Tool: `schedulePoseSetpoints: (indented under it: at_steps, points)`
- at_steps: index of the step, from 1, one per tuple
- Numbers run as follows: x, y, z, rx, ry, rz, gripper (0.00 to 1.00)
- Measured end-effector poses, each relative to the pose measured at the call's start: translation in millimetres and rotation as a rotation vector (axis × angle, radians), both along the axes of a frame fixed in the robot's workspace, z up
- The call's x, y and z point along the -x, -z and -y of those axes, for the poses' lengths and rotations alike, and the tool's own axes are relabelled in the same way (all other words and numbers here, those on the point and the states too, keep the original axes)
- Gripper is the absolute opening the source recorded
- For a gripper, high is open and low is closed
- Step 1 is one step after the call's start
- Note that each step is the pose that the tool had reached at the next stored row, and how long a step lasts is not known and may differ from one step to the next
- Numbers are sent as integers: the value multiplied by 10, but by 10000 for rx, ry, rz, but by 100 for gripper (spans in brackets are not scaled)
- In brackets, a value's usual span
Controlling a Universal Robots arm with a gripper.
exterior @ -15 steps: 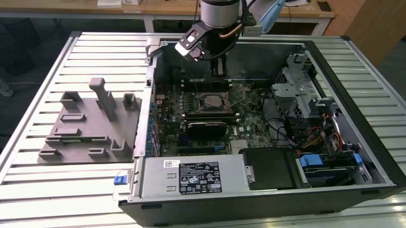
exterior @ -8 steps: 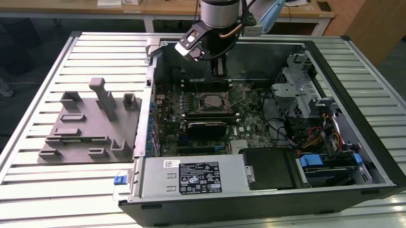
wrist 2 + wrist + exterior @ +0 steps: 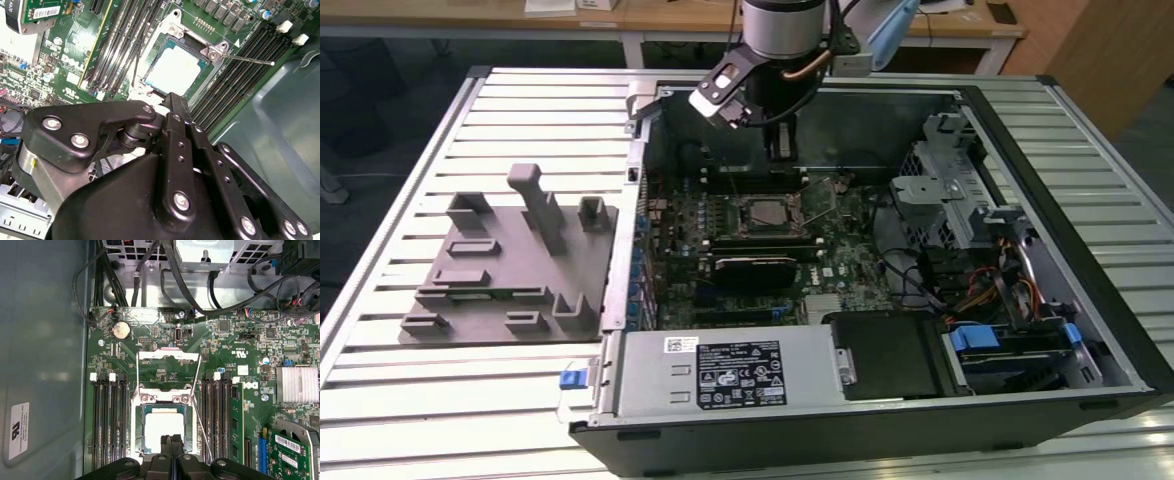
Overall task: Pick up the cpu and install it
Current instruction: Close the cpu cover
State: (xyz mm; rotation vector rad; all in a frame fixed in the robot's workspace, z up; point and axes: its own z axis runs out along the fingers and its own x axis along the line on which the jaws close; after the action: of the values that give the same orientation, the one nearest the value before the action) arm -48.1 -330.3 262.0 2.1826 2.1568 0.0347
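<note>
The cpu lies flat inside the motherboard socket, its silver-white top facing up. The socket's metal load plate is swung open, and the thin wire lever stands off to one side. My gripper hangs inside the open computer case, a little above the socket and over one edge of the cpu. Its two black fingers are pressed together with nothing between them.
Memory slots flank the socket on both sides. A green expansion card, a finned heatsink and black cables lie nearby. The case walls enclose the board. A grey moulded fixture sits on the slatted table at the exterior view's left.
</note>
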Motion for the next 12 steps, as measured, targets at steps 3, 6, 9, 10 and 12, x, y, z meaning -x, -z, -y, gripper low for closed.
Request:
schedulePoseSetpoints:
  at_steps: [3,6,9,10,12]
  points:
    - [-45,1,-2,-1,0,1,11]
    - [-87,0,-4,-2,0,1,11]
    - [-128,0,-5,-1,0,1,11]
    - [-138,1,-5,-2,0,1,11]
    - [-169,1,-7,-2,1,1,11]
